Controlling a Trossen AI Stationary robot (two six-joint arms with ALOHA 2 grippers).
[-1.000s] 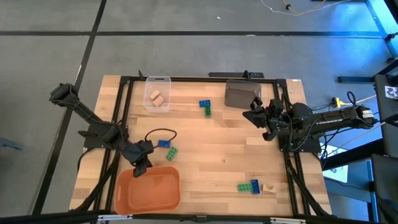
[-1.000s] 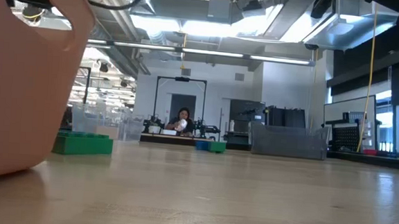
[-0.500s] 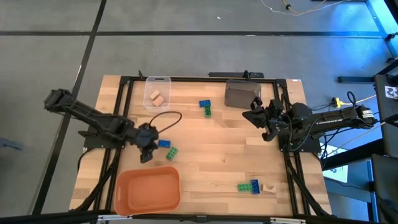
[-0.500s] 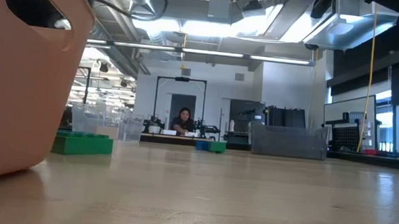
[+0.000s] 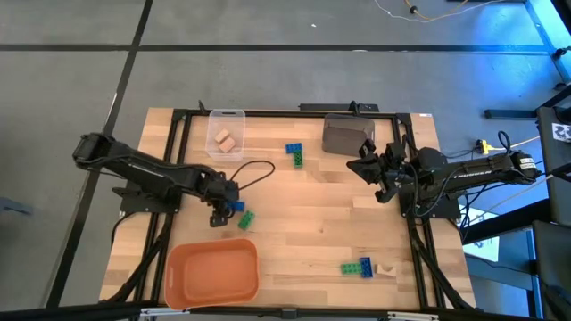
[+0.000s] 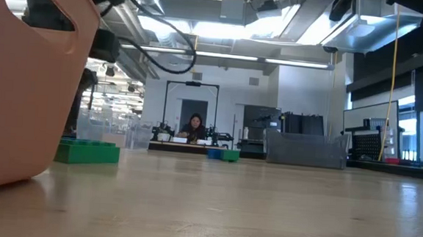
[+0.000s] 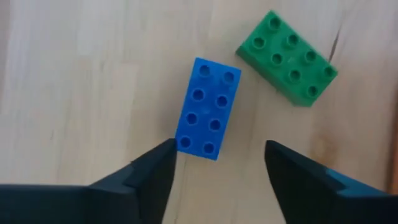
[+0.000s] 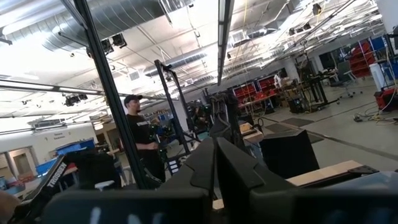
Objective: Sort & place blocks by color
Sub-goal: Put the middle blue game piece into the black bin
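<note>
No readable writing or brand marks on any block or bin.

Left gripper (image 5: 219,207) is hovering over the table's left-centre, arm reaching in from the left edge, camera pointing straight down. Its fingers (image 7: 149,174) are spread wide, holding nothing, straddling the near end of a blue block (image 7: 208,108). Green block (image 7: 287,58) is lying just beside it, angled, not touching. In the high view that pair is sitting just above the orange bin (image 5: 213,273) at the front-left corner.

Right gripper (image 5: 364,166) is waiting at the right edge beside the grey bin (image 5: 346,135), fingers pressed together, empty.

Tan blocks (image 5: 224,141) are sitting in the clear bin (image 5: 225,117) at the back-left. Blue-green pair (image 5: 294,152) back-centre; more blocks (image 5: 359,267) front-right.
</note>
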